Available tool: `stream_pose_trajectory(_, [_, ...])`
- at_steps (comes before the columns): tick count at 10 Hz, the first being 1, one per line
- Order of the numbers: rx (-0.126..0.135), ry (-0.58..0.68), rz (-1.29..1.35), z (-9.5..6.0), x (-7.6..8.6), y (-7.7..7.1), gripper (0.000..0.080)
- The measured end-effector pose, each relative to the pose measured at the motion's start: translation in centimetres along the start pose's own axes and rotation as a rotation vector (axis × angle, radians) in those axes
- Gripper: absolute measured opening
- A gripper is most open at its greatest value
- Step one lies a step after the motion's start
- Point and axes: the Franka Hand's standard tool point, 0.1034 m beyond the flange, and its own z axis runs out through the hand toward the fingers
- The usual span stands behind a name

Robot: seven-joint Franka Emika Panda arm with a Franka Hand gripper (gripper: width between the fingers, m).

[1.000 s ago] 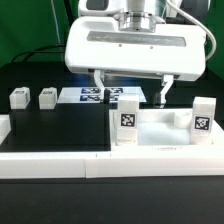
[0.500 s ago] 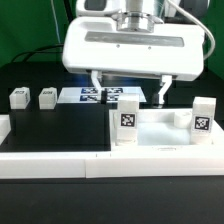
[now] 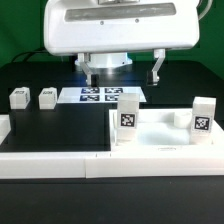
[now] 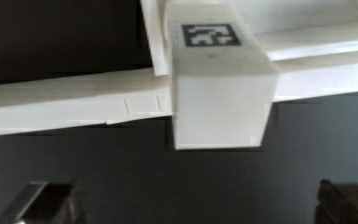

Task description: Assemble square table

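White square panel [image 3: 160, 132] carries two upright legs [image 3: 129, 118]

Exterior view: slightly raised, mid-distance — wrist view: close, looking down; both show leg peg [image 4: 220, 95]

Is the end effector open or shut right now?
Open. In the wrist view the fingers of the end effector stand wide apart with nothing between them; the tagged leg peg is not gripped.

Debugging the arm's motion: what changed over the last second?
The gripper rose and shifted toward the exterior view's left, jaws open, nothing held. The loose leg pegs, marker board and square table panel with its two upright legs stayed put.
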Motion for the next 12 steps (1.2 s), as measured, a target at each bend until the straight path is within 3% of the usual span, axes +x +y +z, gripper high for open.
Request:
stream_pose_trajectory(1, [0.009, -0.070, 0.002, 0.2, 0.3, -0.3, 0.0649])
stream_pose_trajectory(4, [0.004, -0.129, 0.000, 2.3, -0.2, -0.2, 0.0649])
stream_pose_trajectory(9, [0.003, -0.139, -0.001, 2.9, -0.6, -0.3, 0.0635])
stream_pose_trajectory(11, [0.002, -0.139, -0.001, 2.9, -0.6, -0.3, 0.0285])
stream_pose_trajectory(12, [0.002, -0.139, -0.001, 2.9, -0.6, -0.3, 0.0290])
